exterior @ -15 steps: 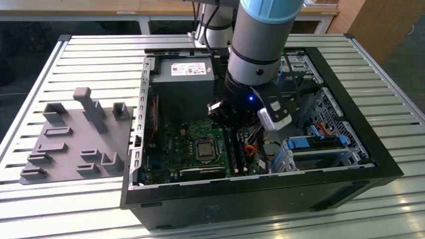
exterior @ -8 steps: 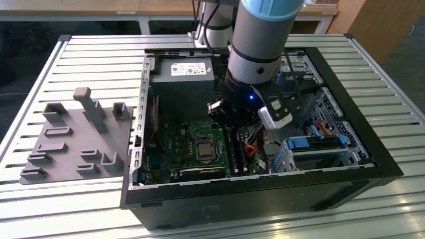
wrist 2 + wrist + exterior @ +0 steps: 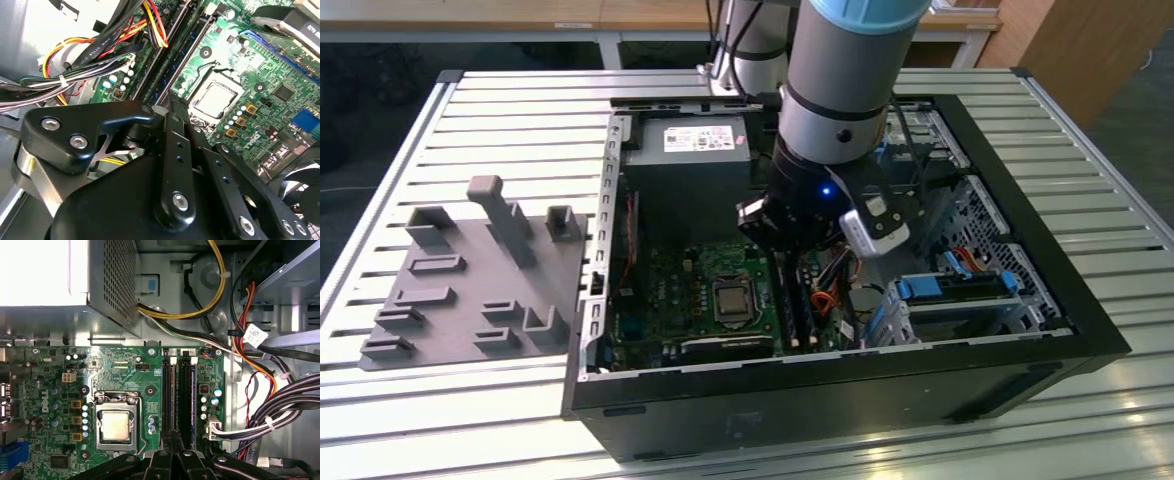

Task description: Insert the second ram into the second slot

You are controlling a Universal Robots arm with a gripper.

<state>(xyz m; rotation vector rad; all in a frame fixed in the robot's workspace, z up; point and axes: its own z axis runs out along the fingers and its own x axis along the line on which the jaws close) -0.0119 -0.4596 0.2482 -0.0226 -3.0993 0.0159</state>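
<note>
Grey plastic holder tray (image 3: 467, 285) sits on the slatted table (image 3: 400, 130) at the exterior view's left, beside the open black computer case (image 3: 854, 400). Inside lie the green motherboard (image 3: 670, 290) and its bare processor (image 3: 115, 425). The gripper (image 3: 174, 442), fingers drawn together, hangs over the memory slots (image 3: 178, 392); the second ram does not lie between them.

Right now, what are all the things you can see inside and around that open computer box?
Computer case: one, black, open, lying on the slatted metal table.
Motherboard: one, green, on the case floor.
Processor: one, silver, in its socket on the motherboard.
Memory slots: a pair of long dark ones, beside the processor.
Power supply: one, grey, at the case's far end.
Cables: a bundle, black, yellow, orange and red, along the case wall.
Parts holder: one, grey, on the table at the exterior view's left.
Robot arm: one, grey and blue, reaching into the case.
Gripper: one, black, just over the memory slots.
</note>
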